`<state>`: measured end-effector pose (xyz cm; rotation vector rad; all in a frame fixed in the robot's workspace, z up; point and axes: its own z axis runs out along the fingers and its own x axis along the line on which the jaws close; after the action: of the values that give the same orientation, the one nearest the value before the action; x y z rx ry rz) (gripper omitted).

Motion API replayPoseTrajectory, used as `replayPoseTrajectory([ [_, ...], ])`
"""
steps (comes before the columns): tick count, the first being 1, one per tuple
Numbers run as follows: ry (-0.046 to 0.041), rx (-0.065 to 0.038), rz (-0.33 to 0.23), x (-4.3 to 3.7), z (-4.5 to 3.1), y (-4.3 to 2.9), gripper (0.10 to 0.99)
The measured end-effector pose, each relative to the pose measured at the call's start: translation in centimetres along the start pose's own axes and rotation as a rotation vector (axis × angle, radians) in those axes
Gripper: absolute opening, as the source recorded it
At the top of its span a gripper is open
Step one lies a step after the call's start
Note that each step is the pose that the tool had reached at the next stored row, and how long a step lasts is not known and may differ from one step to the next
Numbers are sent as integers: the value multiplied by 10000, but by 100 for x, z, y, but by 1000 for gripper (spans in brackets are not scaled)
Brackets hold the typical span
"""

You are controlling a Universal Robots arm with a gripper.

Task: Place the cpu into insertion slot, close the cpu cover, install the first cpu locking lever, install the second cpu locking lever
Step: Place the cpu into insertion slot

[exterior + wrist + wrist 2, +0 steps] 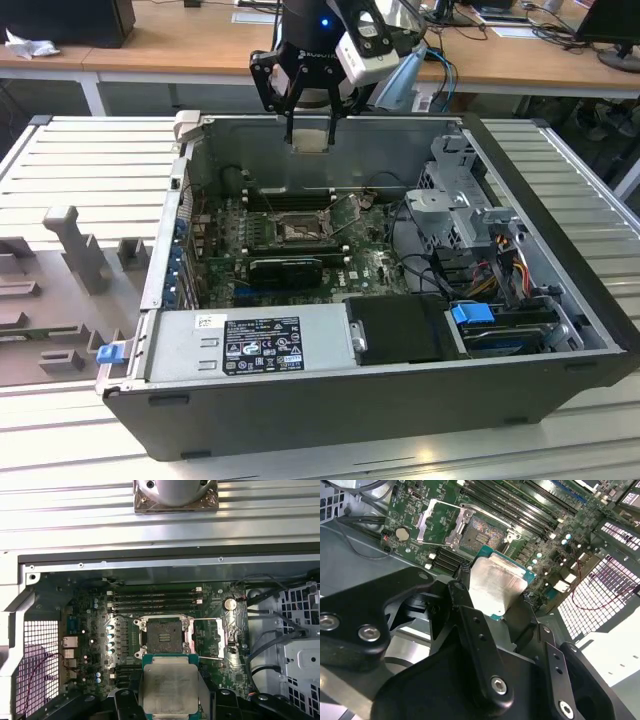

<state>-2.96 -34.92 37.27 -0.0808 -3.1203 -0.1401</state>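
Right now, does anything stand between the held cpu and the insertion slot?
Nothing visible does. The gripper holds the cpu in its jaws above the open case; the insertion slot lies bare below, its cpu cover swung open to one side.

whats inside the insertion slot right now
Nothing: the insertion slot shows its bare pin field, with the cpu cover swung open beside it. The cpu is held in the gripper, clear of the slot, hiding some board beside it.

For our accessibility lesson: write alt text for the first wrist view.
The tool holds the cpu over the open computer case, clear of the empty insertion slot on the green motherboard; the cpu cover lies flipped open beside the slot.
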Motion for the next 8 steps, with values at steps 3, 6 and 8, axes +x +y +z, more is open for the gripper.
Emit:
replayPoseTrajectory([
  [3,0,0,0,0,3,0,529],
  [6,-7,0,67,0,4,0,529],
  [8,-13,-2,138,0,4,0,529],
])
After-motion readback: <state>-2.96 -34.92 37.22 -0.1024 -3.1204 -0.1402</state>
